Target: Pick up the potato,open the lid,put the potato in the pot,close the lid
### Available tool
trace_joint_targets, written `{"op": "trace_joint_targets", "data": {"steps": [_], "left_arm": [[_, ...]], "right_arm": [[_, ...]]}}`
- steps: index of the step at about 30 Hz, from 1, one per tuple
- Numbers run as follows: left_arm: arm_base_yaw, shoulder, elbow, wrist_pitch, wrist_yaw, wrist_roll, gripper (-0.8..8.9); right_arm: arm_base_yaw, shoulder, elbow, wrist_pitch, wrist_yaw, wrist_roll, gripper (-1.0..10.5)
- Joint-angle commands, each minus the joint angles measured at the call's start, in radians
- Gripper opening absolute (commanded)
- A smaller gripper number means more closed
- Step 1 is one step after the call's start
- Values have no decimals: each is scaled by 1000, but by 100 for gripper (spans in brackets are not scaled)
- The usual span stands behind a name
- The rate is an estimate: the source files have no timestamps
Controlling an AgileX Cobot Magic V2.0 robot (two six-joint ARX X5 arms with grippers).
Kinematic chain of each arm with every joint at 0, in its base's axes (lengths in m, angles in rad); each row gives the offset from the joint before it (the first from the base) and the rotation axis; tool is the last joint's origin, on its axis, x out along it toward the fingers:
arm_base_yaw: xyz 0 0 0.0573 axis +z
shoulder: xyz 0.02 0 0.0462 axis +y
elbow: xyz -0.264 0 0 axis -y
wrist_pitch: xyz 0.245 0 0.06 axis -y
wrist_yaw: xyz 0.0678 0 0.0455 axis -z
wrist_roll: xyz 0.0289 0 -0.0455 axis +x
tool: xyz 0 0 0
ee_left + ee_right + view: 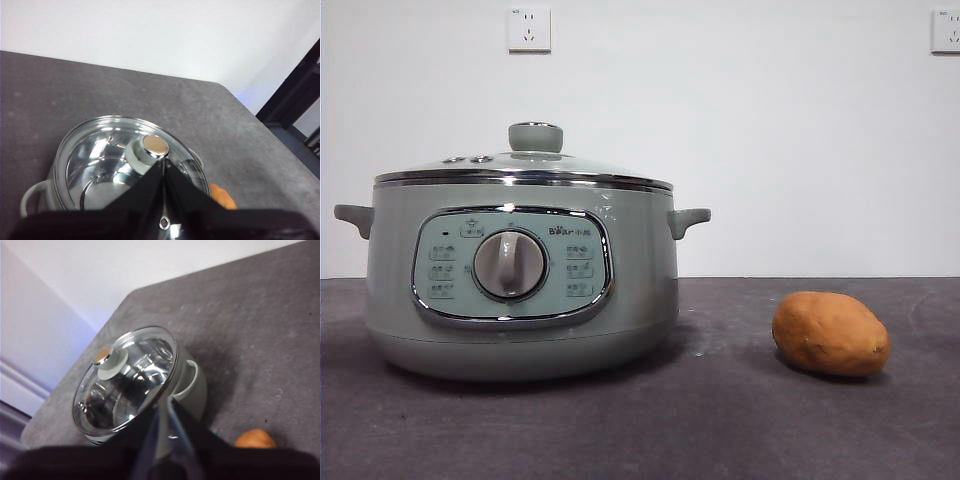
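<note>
Both pairs of jaws are pressed together with nothing between them: the left gripper [163, 165] hangs high above the pot with its tips pointing at the lid knob, and the right gripper [164, 412] hangs high and clear of the pot on the potato side, touching nothing.

The pot [520, 280] is a large, round, pale sage-green electric cooker with a smooth matte shell, two small side handles, a chrome-framed control panel and a grey central dial. It stands on a dark grey, felt-like table [720, 420].

The lid [525, 165], shallow-domed glass with a chrome rim and a pale green knob, sits closed on the pot.

The potato [831, 334], oval, orange-brown and dull-skinned, lies on the table near the pot, apart from it.
</note>
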Motion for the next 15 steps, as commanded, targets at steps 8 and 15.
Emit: {"op": "trace_joint_targets", "data": {"steps": [8,15], "left_arm": [[0,37,0,3,3,14,440],[-8,47,5,6,1,62,440]], "right_arm": [[2,62,12,-2,2,-31,536],[94,111,59,-76,181,-82,536]]}}
